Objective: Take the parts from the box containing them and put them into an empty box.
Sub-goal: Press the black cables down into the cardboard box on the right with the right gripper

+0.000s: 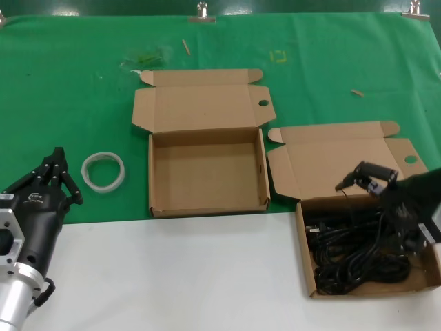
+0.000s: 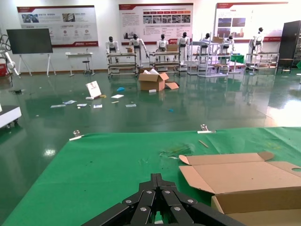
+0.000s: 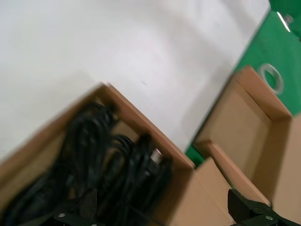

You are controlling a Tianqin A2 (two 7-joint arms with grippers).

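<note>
The black cords (image 1: 358,252) lie in loose coils in the right cardboard box (image 1: 303,248), whose flap lid is open at the back. They also show in the right wrist view (image 3: 108,165). My right gripper (image 1: 363,179) hovers open over the back edge of that box, above the cords and holding nothing; in the right wrist view (image 3: 162,209) its fingers (image 3: 244,207) stand wide apart. The empty box (image 1: 207,172) stands in the middle with its lid open, and shows in the right wrist view (image 3: 244,127). My left gripper (image 1: 56,169) is shut and parked at the left.
A whitish translucent ring (image 1: 103,171) lies on the green cloth (image 1: 69,89) between my left gripper and the empty box. The front of the table is a white surface (image 1: 179,276). The left wrist view shows the left gripper (image 2: 157,181) and the empty box's lid (image 2: 244,174).
</note>
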